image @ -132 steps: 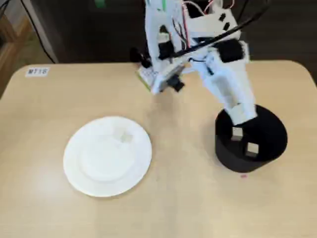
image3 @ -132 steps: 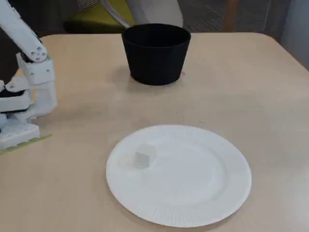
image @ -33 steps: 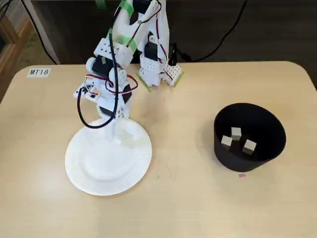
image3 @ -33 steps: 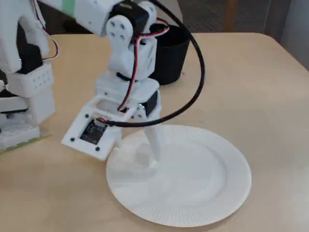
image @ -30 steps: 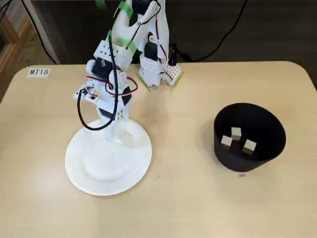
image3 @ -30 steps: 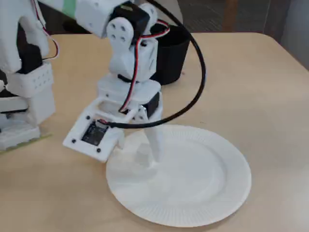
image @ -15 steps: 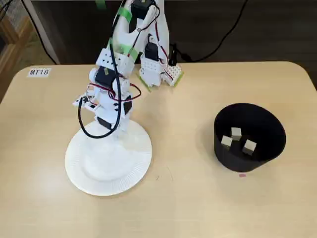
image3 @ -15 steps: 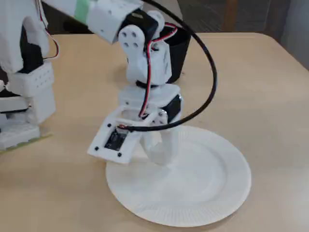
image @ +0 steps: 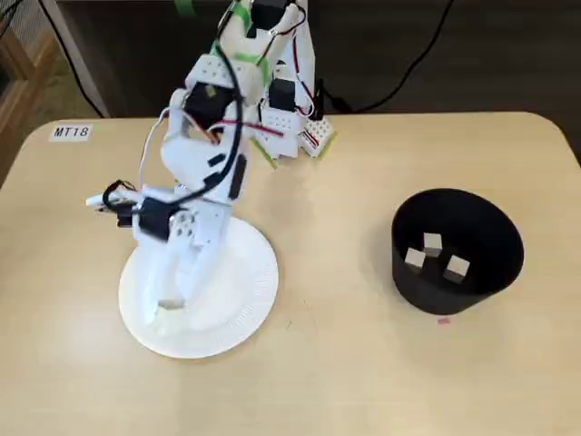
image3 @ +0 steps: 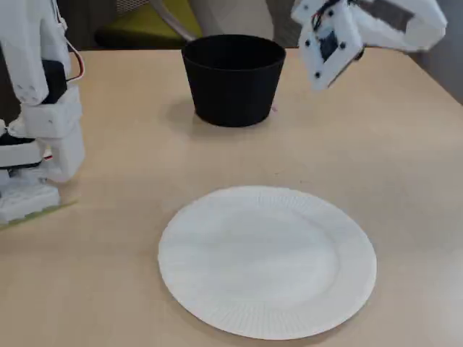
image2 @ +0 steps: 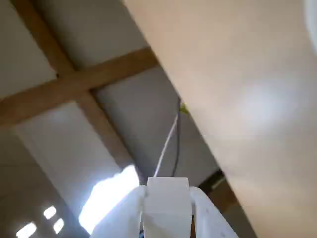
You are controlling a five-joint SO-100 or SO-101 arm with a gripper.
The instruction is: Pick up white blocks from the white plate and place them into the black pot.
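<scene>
White: the gripper (image2: 167,208) pinches a block (image2: 167,201) between its jaws, seen plainly in the wrist view; one finger (image2: 205,218) presses each side of it.
Block: the last of the blocks, it sits square between the jaws and fills the gap; in a fixed view it shows as a small pale cube (image: 170,303) at the tip of the arm (image: 195,195).
Plate: the plate (image3: 340,289) lies below the jaws and is bare in a fixed view, whereas a second ago the block lay on it under the lowered gripper.
Change: the jaws closed on the block and the arm rose clear of the plate; the wrist camera now looks past the table edge (image2: 213,148) at the room beyond, so the wrist has tipped well up.
Pot: the pot (image: 408,282) stands well apart from the jaws, across the table, with three blocks (image: 433,243) resting inside.
Meaning: in my judgement the grasp has worked and the carry has begun; only the swing over to the pot and the release remain, after which the task should be done.
Risk: the block is tiny, so a loose pinch could drop it on the way.
</scene>
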